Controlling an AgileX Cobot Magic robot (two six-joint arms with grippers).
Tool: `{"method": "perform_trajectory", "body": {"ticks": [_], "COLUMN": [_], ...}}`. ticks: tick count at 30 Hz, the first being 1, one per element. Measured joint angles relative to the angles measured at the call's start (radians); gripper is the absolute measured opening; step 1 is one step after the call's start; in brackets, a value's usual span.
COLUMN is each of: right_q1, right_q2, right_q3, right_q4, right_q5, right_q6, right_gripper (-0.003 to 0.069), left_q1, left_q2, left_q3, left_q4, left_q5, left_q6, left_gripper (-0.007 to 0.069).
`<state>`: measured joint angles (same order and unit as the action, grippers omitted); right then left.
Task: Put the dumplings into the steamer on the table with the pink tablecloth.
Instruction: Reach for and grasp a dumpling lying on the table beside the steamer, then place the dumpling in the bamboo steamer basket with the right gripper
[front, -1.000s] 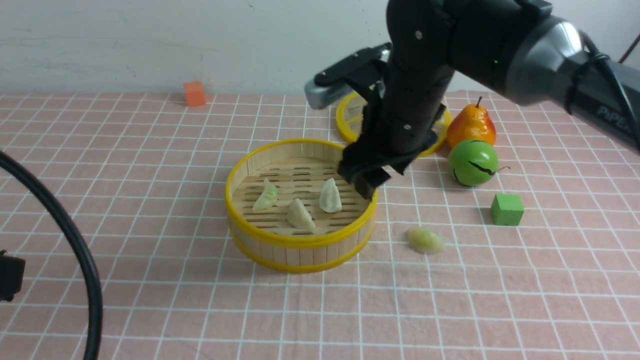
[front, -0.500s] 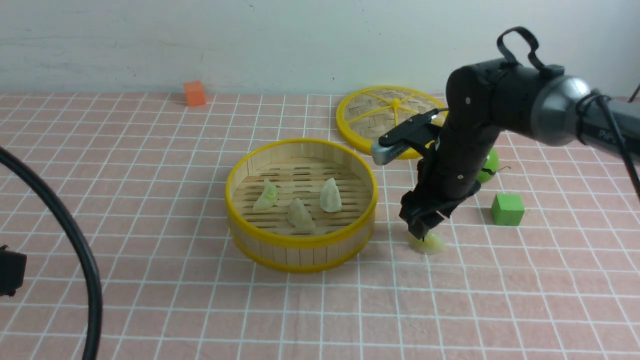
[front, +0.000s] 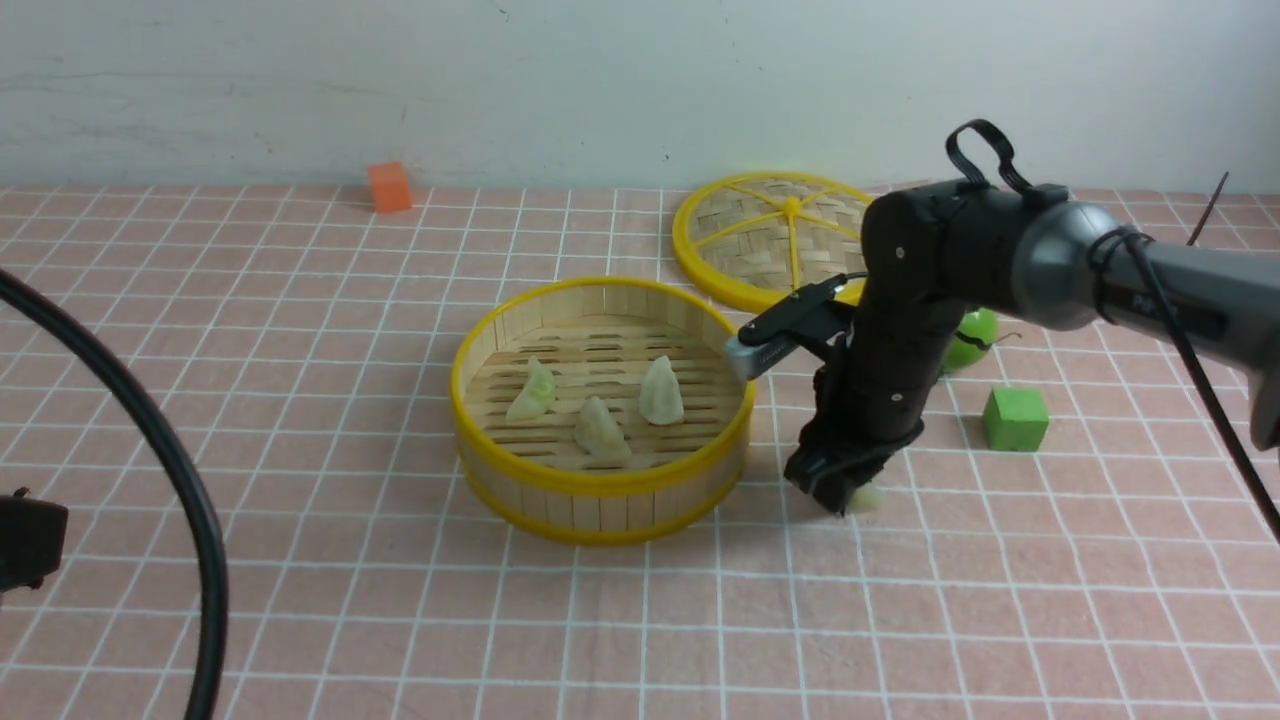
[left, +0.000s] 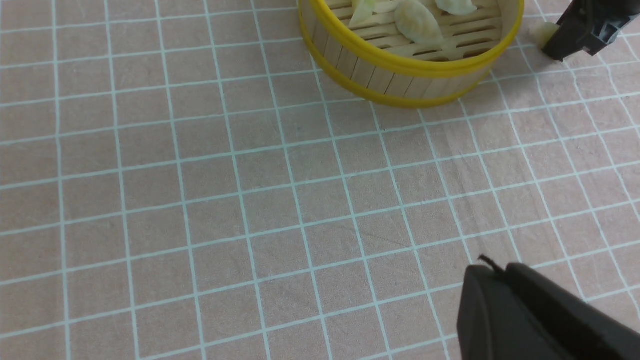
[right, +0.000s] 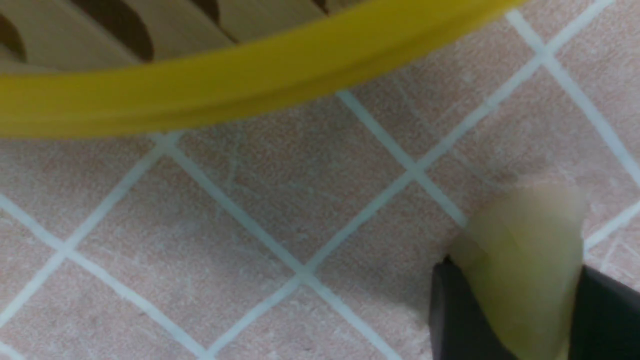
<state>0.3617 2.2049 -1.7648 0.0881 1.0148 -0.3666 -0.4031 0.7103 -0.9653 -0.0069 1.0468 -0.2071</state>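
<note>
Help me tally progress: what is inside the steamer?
Inside the steamer, three dumplings lie on its slatted floor. Its near wall hides the floor's front strip. A fourth dumpling sits outside on the tablecloth, gripped by the right end effector.

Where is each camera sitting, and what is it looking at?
Front view: between the arms, facing forward over the pink tablecloth at the steamer; right arm and right gripper show.
Left wrist view: on the left wrist, looking down at cloth and steamer; left gripper shows.
Right wrist view: on the right wrist, close on the last dumpling between its fingers.
All share the steamer.
</note>
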Motion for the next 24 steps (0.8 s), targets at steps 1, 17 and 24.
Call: {"method": "perform_trajectory", "body": {"ticks": [1, 17, 24], "right_q1": [0.001, 0.191, 0.188], "right_q2": [-0.005, 0.049, 0.155], "right_q3": [-0.011, -0.426, -0.426], "right_q4": [-0.001, 0.011, 0.01], "right_q5": [0.008, -0.058, -0.197], "right_q6": [0.0, 0.242, 0.312], "right_gripper": [0.0248, 0.0248, 0.0248], "left_q1": [0.0, 0.0, 0.0], "left_q2": [0.0, 0.0, 0.0], "left_q3": [0.0, 0.0, 0.0], "left_q4": [0.001, 0.007, -0.008], "left_q5": [-0.001, -0.022, -0.012], "left_q6": [0.0, 0.0, 0.0], "left_gripper": [0.0022, 0.0039, 0.0039]}}
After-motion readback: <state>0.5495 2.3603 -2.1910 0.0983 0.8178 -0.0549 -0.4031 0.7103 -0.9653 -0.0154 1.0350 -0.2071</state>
